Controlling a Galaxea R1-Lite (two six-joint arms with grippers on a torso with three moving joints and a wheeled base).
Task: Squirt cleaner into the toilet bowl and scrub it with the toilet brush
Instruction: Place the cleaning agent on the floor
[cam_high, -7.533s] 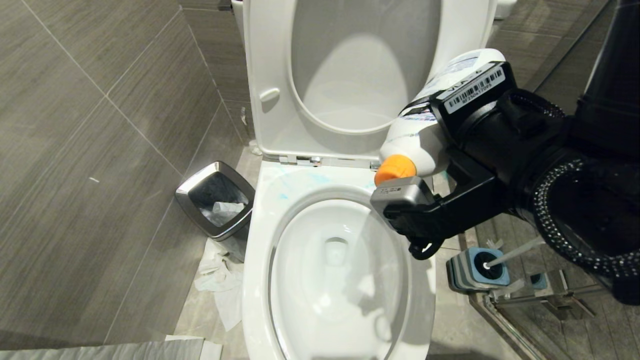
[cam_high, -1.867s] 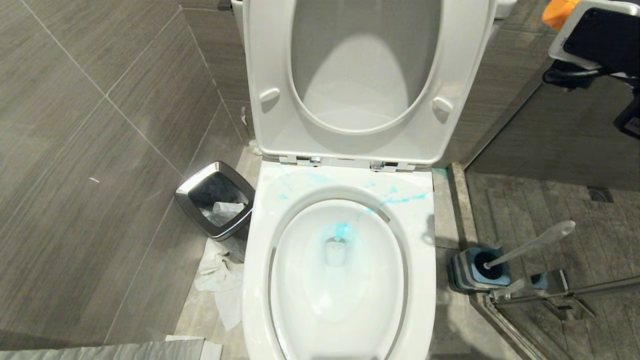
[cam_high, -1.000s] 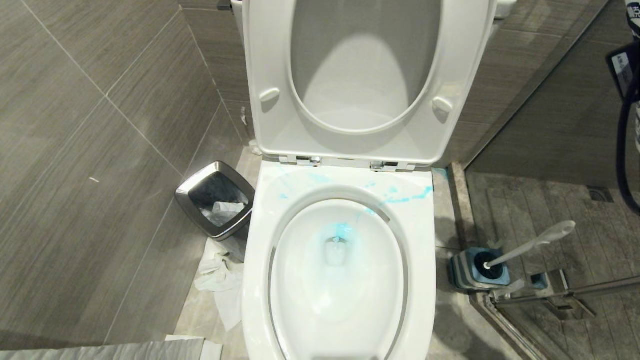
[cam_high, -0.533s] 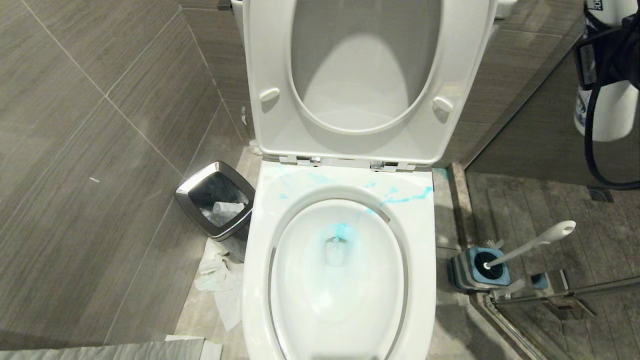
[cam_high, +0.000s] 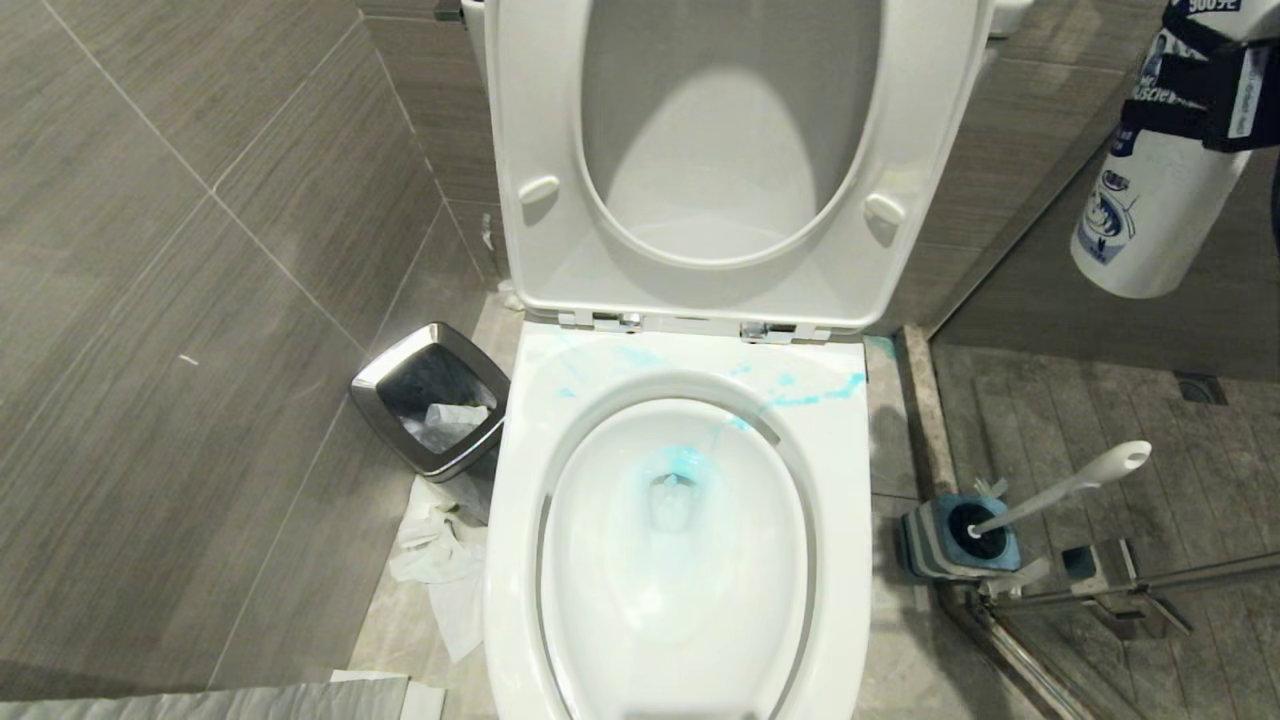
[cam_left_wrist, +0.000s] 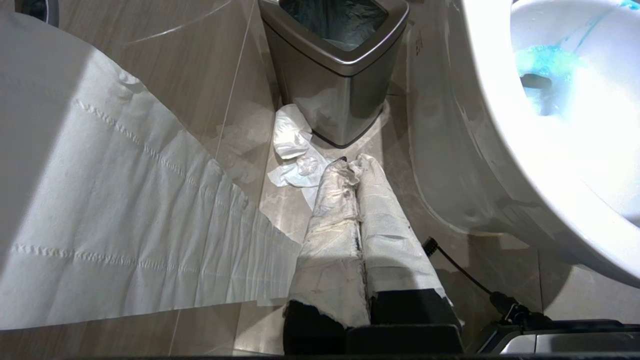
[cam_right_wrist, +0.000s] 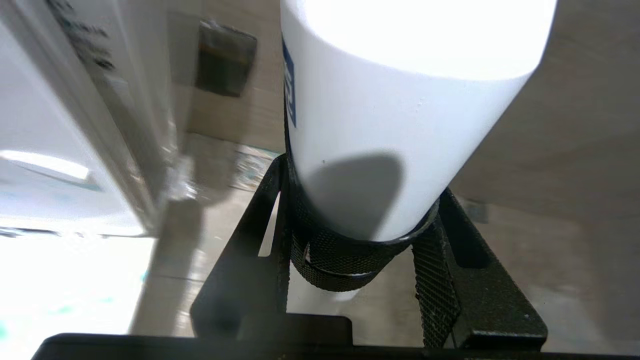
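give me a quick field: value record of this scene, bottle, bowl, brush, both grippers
bottle: cleaner held off the floor to the toilet's right, base down
right gripper: shut on the cleaner
bowl: toilet bowl, seat and lid up, blue liquid at the drain and on the back rim
brush: toilet brush in its holder, floor right of bowl
left gripper: shut, paper-wrapped, low beside the bin
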